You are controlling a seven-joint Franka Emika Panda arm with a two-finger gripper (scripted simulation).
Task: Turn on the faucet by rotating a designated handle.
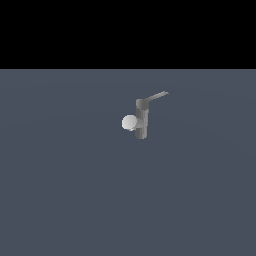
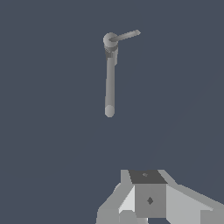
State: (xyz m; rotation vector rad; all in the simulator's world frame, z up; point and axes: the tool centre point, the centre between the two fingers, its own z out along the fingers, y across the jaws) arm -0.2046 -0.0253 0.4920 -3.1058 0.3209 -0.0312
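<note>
Standing alone on the flat grey floor point(image 1: 60, 200), the faucet point(image 1: 141, 120) is waiting with its thin handle point(image 1: 156, 96) slanting off the post's top toward the exterior view's right, untouched — so the approach step is what is in hand. The gripper point(image 2: 148, 201) is showing only as pale housing in the wrist view (fingertips hidden, so I cannot tell whether it is spread or closed), well apart from the faucet — the next move is calling for closing in beside the handle's free end to push it round.
</note>
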